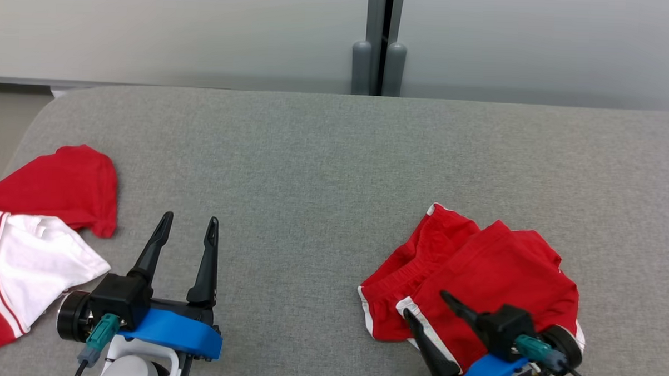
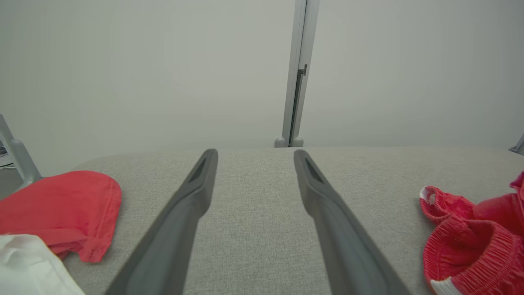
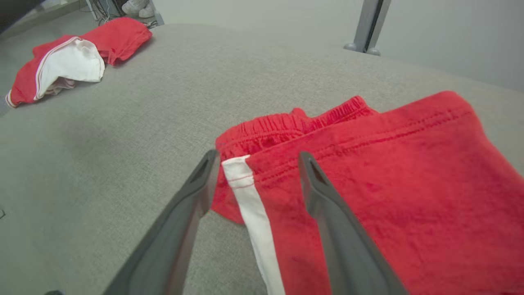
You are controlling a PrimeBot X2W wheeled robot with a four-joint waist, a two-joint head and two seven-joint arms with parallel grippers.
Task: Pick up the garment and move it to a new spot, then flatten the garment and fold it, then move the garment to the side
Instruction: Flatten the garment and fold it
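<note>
Lower right of the head view, the right gripper, its two dark fingers spread apart and empty, is poised over the near edge of the crumpled red fabric shorts with a white side stripe. Lower left, the left gripper is likewise wide and empty above the grey woven surface. At the left edge lies a red and white garment. The shorts look unlifted and unfolded, so nearly the whole task seems left.
</note>
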